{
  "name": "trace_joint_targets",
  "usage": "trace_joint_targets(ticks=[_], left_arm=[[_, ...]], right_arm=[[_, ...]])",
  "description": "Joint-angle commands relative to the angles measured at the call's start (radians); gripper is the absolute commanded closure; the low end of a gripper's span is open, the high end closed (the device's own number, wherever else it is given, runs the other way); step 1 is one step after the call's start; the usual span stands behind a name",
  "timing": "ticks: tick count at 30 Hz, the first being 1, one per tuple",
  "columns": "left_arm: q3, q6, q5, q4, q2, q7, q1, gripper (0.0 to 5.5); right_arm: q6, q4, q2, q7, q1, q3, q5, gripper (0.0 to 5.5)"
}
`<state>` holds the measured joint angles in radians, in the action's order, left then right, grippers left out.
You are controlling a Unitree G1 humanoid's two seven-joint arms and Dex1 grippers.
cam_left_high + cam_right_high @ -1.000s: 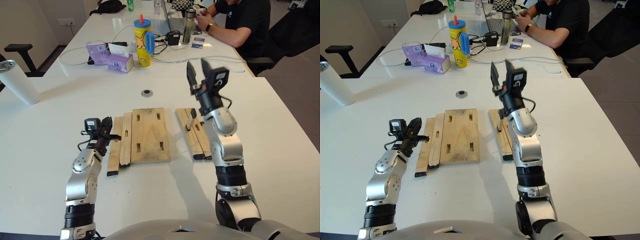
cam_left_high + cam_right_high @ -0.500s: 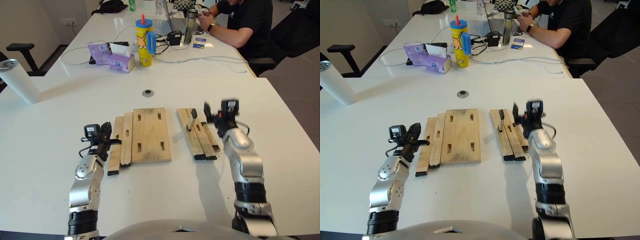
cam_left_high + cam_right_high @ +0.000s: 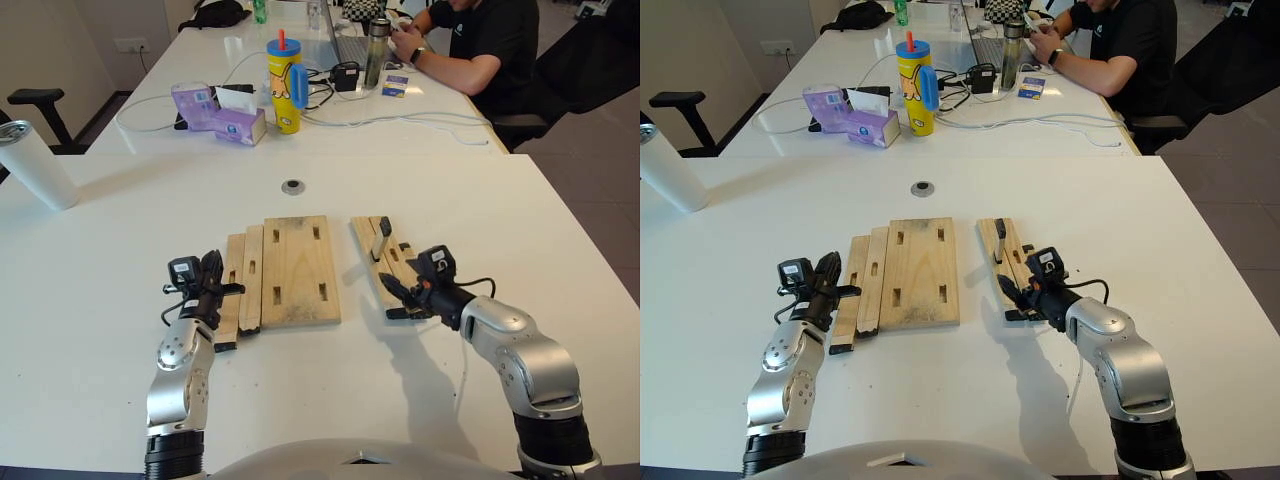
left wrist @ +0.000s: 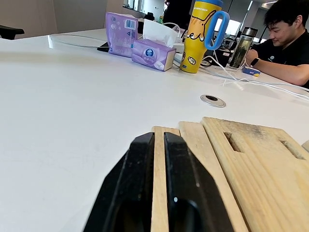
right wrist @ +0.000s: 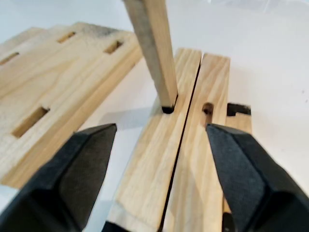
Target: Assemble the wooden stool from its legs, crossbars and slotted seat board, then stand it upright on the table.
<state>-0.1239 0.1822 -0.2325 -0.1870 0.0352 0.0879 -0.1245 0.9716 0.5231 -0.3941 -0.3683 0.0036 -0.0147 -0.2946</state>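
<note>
The slotted seat board (image 3: 297, 268) lies flat mid-table. Two slotted planks (image 3: 243, 282) lie along its left side, and several planks (image 3: 398, 270) lie to its right. A short wooden bar (image 5: 152, 48) stands tilted on end on the right planks. My left gripper (image 3: 208, 283) rests low at the near end of the outer left plank (image 4: 159, 145), fingers (image 4: 137, 183) nearly touching, holding nothing. My right gripper (image 3: 392, 298) sits at the near end of the right planks, open, one finger (image 5: 77, 174) on each side of them.
A white tumbler (image 3: 32, 160) stands at far left. A cable grommet (image 3: 293, 186) sits behind the board. Tissue packs (image 3: 218, 112), a yellow cup (image 3: 287, 85) and cables lie on the far table, where a person sits. Bare tabletop (image 3: 100, 250) lies left and in front.
My right arm came down from high above the table to the near end of the right planks, gripper still open. The left gripper has barely moved.
</note>
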Motion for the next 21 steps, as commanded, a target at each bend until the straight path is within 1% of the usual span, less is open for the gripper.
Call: trace_joint_targets(ticks=[1,8,12,16,20,21], left_arm=[[0.003,0.000,0.002,-0.014,0.002,0.002,-0.004,5.12],[0.005,0.009,0.001,-0.012,0.010,0.009,0.004,5.12],[0.005,0.015,-0.001,-0.013,0.018,0.014,0.011,5.12],[0.003,0.016,0.000,-0.018,0.019,0.012,0.008,5.12],[0.002,0.021,-0.001,-0.014,0.022,0.016,0.016,5.12],[0.002,0.022,-0.002,-0.013,0.023,0.017,0.019,5.12]], right_arm=[[0.098,0.037,0.022,0.041,-0.017,-0.033,-0.009,2.06],[0.176,0.002,0.047,0.099,-0.031,-0.061,0.014,2.06],[0.165,-0.010,0.058,0.137,-0.031,-0.063,0.038,2.06],[0.148,-0.040,0.054,0.143,-0.036,-0.072,0.048,2.06],[0.127,-0.093,0.075,0.157,-0.048,-0.077,0.065,2.06],[0.119,-0.098,0.082,0.161,-0.054,-0.082,0.069,2.26]])
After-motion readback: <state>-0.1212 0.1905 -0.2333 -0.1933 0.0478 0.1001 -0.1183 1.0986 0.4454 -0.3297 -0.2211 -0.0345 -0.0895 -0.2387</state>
